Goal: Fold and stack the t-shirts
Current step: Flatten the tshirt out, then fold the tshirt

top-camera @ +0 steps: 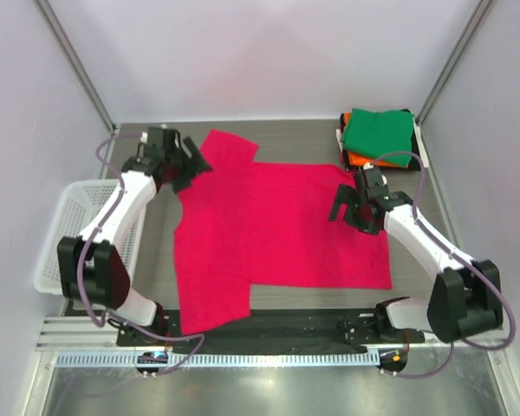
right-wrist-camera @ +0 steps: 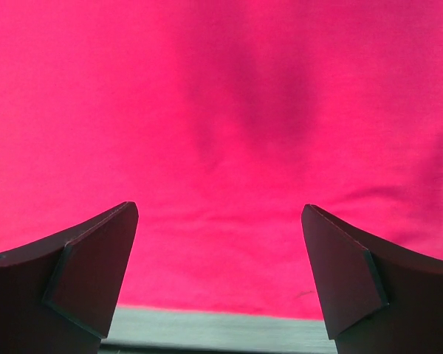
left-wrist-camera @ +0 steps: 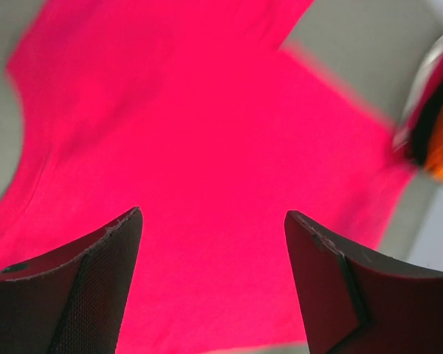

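A bright pink-red t-shirt (top-camera: pixel 269 225) lies spread flat across the middle of the table, one sleeve at the far left and one at the near left. It fills the left wrist view (left-wrist-camera: pixel 207 133) and the right wrist view (right-wrist-camera: pixel 221 110). My left gripper (top-camera: pixel 191 166) is open and empty above the shirt's far-left shoulder. My right gripper (top-camera: pixel 347 208) is open and empty above the shirt's right hem. A stack of folded shirts (top-camera: pixel 379 137), green on top with orange, dark and white under it, sits at the far right corner.
A white plastic mesh basket (top-camera: pixel 65 234) stands off the table's left edge. The frame posts and white walls close in the back and sides. The folded stack shows blurred at the right edge of the left wrist view (left-wrist-camera: pixel 435 118).
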{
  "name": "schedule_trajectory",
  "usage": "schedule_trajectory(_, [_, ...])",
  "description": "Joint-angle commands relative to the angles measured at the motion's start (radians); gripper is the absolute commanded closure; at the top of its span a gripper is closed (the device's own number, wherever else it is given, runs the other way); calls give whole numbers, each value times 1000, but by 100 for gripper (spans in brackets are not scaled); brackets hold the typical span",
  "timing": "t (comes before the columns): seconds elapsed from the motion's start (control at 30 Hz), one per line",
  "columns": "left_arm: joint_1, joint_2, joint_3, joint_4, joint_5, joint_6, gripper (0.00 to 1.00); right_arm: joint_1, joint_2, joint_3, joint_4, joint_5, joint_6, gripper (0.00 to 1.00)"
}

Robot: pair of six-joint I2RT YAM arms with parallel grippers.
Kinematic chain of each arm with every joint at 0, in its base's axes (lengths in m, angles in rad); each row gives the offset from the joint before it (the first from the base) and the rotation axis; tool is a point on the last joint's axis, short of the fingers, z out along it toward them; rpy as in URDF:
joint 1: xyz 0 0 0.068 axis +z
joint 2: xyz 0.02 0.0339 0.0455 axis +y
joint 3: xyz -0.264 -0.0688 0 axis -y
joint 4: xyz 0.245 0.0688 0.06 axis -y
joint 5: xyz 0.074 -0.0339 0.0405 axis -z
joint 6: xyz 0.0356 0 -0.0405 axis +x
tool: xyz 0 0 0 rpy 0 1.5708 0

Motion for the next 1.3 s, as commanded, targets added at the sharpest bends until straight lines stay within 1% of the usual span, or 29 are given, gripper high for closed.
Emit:
schedule_trajectory(0.0, [-27,-111,-249,-78,-27,96,21,-47,113,54,-23,134,20,0])
schedule_trajectory(0.03, [-35,-139,-302,-53,-17,84,21,-50,146,68,-18,145,5,0])
schedule_trajectory(0.07, [-38,-182,-395,-27,-7,57,21,-53,179,103,-18,148,-8,1])
schedule_trajectory(0.1, [-41,-193,-433,16,-1,47,21,-55,253,123,-15,153,-17,1])
schedule_trajectory(0.17, [-46,-201,-508,42,2,20,22,-59,325,183,-7,154,-41,0])
schedule_trajectory(0.2, [-44,-196,-524,57,3,11,22,-61,380,201,-3,169,-44,0])
schedule_trajectory(0.27, [-47,-178,-550,99,5,1,22,-69,434,247,5,182,-55,0])
schedule_trajectory(0.37, [-47,-113,-547,131,2,-9,22,-85,523,301,20,211,-60,0])
schedule_trajectory(0.53, [-49,52,-502,166,-6,-25,23,-116,687,407,33,223,-94,0])
schedule_trajectory(0.63, [-47,114,-453,175,-15,-48,23,-127,749,508,45,220,-132,0])
schedule_trajectory(0.67, [-47,150,-421,179,-15,-57,23,-127,782,566,52,217,-140,0])
schedule_trajectory(0.73, [-46,187,-380,179,3,-68,23,-127,810,632,52,197,-170,0])
schedule_trajectory(0.77, [-46,210,-326,160,8,-69,23,-128,815,681,43,182,-173,0])
schedule_trajectory(0.83, [-47,215,-237,108,22,-59,23,-127,792,711,25,165,-183,0])
schedule_trajectory(0.87, [-50,186,-219,84,16,-45,23,-127,739,709,17,156,-181,0])
schedule_trajectory(0.97, [-62,103,-211,-1,-27,-17,21,-124,637,659,-7,101,-167,0])
schedule_trajectory(1.0, [-67,30,-221,-45,-41,1,21,-122,561,642,-27,96,-164,0])
schedule_trajectory(1.03, [-81,-10,-255,-71,-62,7,20,-116,524,598,-39,100,-158,0])
schedule_trajectory(1.07, [-91,-105,-280,-90,-91,12,20,-112,484,572,-61,113,-146,0])
schedule_trajectory(1.1, [-117,-151,-307,-108,-134,10,20,-107,386,539,-69,129,-135,0])
schedule_trajectory(1.13, [-134,-196,-362,-155,-154,6,19,-104,341,475,-78,169,-121,0])
schedule_trajectory(1.17, [-156,-249,-388,-183,-209,-3,19,-104,285,441,-95,173,-97,0])
schedule_trajectory(1.2, [-202,-336,-440,-215,-230,-34,19,-104,185,403,-98,177,-81,0])
schedule_trajectory(1.23, [-228,-384,-467,-269,-248,-55,19,-101,124,322,-105,183,-63,0])
schedule_trajectory(1.27, [-254,-429,-496,-300,-282,-83,19,-101,67,276,-109,185,-16,0])
